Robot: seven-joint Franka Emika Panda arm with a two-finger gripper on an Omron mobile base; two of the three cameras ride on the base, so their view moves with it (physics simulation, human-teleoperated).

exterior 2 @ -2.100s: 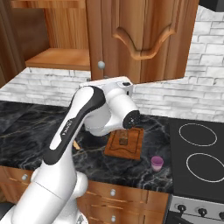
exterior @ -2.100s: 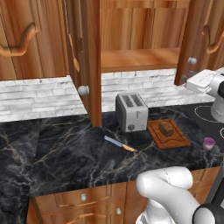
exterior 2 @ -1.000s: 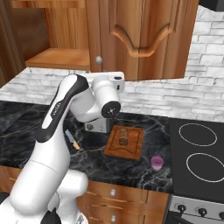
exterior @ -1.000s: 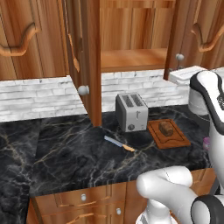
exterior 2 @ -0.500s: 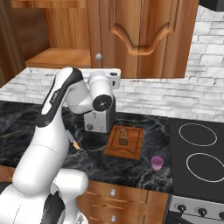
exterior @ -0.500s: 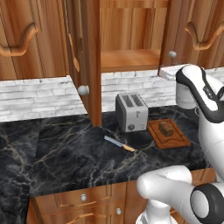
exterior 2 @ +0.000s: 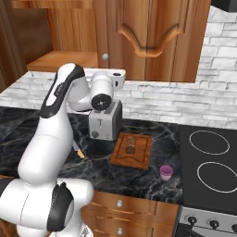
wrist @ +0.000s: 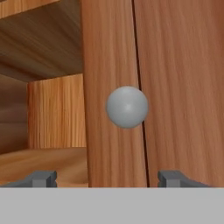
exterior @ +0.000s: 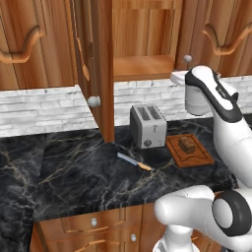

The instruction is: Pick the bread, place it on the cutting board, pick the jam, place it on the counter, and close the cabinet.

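**Pincer squared up to the cabinet knob, doors not yet closed**

The pincer [wrist: 107, 178] is spread wide, its two tips apart at the bottom of the hand view with nothing between them. Straight ahead of it sits a round silver knob [wrist: 127, 106] on the edge of a cabinet door [wrist: 111, 65], with the open cabinet [exterior: 142, 39] interior and its bare shelf off to one side.

Risk from here, as I judge it: the knob is small and round, so tips closing off-centre could slide off it. If the hand pushes instead of gripping, a glancing contact could swing the door unevenly or jam it against the neighbouring panel. The other door [exterior: 96, 64], standing open edge-on above the surface, also has to be shut, and a wide sweep towards it passes over the toaster [exterior: 147, 125].

The arm rises from the base, bends sharply at the elbow and holds its wrist level at shelf height, the hand pointing horizontally into the cabinet front, above the toaster.

Below, the bread [exterior: 186, 144] lies on the cutting board [exterior: 199, 156] just beside the toaster. The jam [exterior 2: 166, 172] stands on the black marble surface [exterior: 74, 172], near the board. A knife [exterior: 134, 161] lies in front of the toaster.
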